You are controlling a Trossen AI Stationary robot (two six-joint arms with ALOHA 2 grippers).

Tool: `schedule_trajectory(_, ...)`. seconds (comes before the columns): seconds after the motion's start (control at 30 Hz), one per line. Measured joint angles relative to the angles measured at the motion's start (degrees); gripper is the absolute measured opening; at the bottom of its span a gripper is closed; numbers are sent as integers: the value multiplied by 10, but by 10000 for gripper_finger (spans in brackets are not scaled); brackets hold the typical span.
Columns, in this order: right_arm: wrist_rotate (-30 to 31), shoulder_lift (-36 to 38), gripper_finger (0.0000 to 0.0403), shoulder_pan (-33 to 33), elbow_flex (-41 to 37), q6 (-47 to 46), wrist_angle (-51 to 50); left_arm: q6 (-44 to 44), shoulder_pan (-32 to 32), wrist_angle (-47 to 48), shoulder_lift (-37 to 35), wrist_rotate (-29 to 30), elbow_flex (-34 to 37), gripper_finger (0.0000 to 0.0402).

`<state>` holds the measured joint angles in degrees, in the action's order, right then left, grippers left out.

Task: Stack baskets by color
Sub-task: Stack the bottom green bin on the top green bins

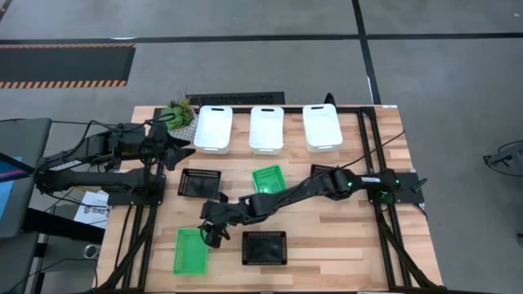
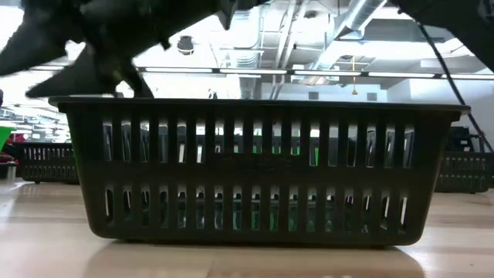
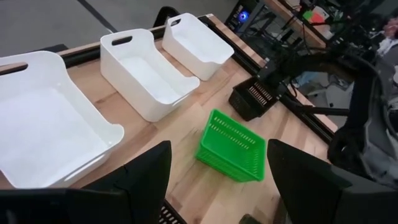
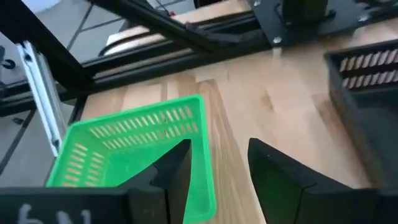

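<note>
Right claw (image 1: pixel 212 235): reaches across the worktop (image 1: pixel 327 245) toward its front left part, fingers parted with nothing between them, poised at the right rim of a green basket (image 1: pixel 190 250). The right wrist view shows that basket's corner (image 4: pixel 134 149) just ahead of the two dark fingers (image 4: pixel 171 168), one finger lying over the rim; whether it touches cannot be told.

Left claw (image 1: pixel 186 148): waits at the worktop's back left, jaws wide, empty, just beside the leftmost white basket (image 1: pixel 213 128). Fingers (image 3: pixel 140 174) frame the view in the left wrist picture.

Baskets, white: three in a row along the back edge, the leftmost, a middle one (image 1: pixel 267 128) and a right one (image 1: pixel 322 126), all apart from one another and upright.

Baskets, green: one at the front left corner area, by the right claw; a second (image 1: pixel 267 177) near the worktop's middle, partly under the right arm (image 1: pixel 319 186).

Baskets, black mesh: one (image 1: pixel 200 183) left of centre, behind the right claw; one (image 1: pixel 265 247) near the front edge, right of the green basket, filling the low view (image 2: pixel 255 166).

Potted plant (image 1: pixel 178 111): back left corner.
</note>
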<state>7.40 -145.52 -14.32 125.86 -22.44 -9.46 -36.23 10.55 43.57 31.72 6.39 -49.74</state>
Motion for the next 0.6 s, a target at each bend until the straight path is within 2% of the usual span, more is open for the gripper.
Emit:
schedule_trajectory(0.13,0,-30,185,-2,21,0,-4,0,0,7,0,0,0,254)
schedule_trajectory(0.6,-12,-30,203,-5,23,5,-39,-10,0,10,0,0,0,254)
